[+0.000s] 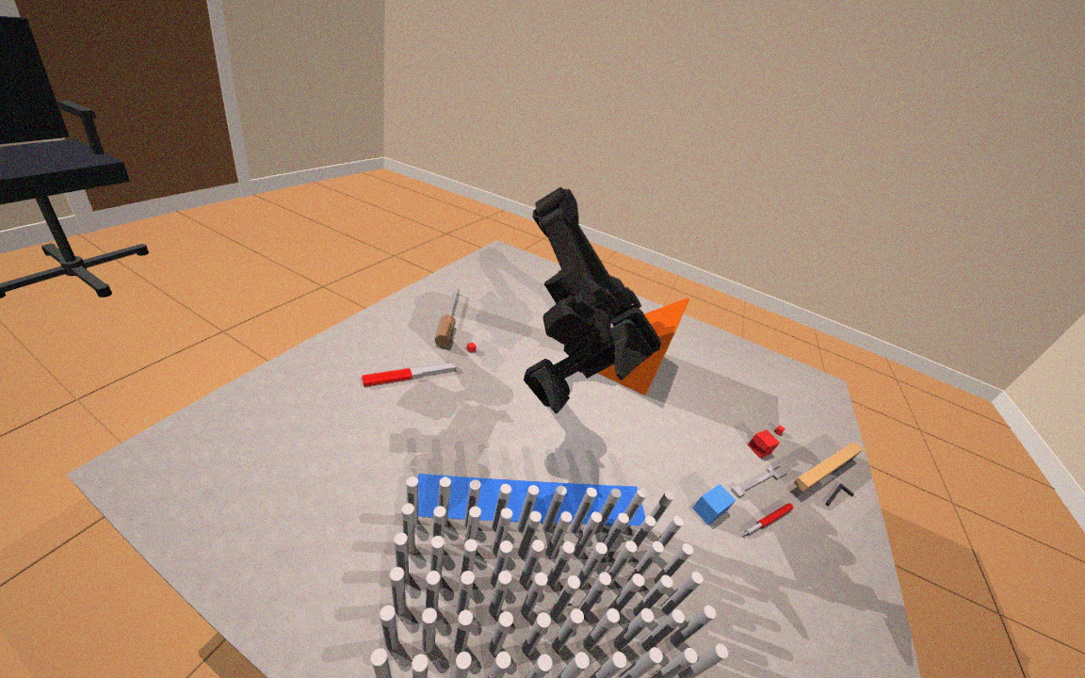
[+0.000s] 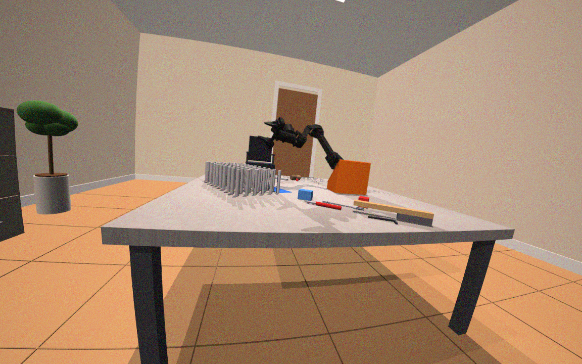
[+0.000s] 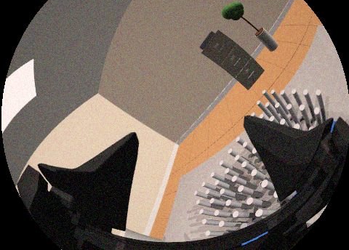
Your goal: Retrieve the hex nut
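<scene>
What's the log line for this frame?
gripper: open, empty | arm: above table, touching nothing | tools: untouched | spacers: upright | nut: not visible

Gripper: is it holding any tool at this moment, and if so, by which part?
Nothing is held. The gripper is open and empty above the table, apart from every tool.

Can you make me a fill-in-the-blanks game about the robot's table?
1. The jaws of the gripper are wide ____ and hold nothing.
2. The taped strip in front of the spacers is colored ____.
3. The arm stands on a base colored ____.
4. The small cube right of the strip is ____.

Missing words: open; blue; orange; blue
</scene>
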Controlling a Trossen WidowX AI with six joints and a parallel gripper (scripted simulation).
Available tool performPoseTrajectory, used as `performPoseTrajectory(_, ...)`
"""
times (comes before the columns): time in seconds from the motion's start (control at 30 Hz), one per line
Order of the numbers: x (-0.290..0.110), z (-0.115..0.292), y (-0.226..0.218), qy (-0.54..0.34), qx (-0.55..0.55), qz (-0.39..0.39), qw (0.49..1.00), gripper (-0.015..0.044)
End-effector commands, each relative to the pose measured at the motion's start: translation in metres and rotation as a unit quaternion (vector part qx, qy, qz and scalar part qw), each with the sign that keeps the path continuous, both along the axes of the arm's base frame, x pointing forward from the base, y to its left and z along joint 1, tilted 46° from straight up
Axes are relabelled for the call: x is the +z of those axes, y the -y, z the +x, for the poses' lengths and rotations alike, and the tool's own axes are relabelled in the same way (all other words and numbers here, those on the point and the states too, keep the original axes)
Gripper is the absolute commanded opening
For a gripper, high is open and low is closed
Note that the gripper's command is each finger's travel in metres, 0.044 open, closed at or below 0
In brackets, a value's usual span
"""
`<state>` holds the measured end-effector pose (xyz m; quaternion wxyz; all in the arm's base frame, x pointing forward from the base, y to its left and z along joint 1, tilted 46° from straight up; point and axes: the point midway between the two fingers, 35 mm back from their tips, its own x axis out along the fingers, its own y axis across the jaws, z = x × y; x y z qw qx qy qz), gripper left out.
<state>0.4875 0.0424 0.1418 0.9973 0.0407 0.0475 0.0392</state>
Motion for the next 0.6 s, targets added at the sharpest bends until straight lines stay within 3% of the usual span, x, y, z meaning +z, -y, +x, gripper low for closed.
performPoseTrajectory(0.0,-0.04,-0.037,0.035,-0.069,-0.069,-0.085,0.992,0.044)
performPoseTrajectory(0.2,-0.09,-0.103,0.081,-0.179,-0.142,-0.205,0.952,0.044)
performPoseTrajectory(0.57,-0.092,-0.105,0.082,-0.182,-0.144,-0.209,0.95,0.044)
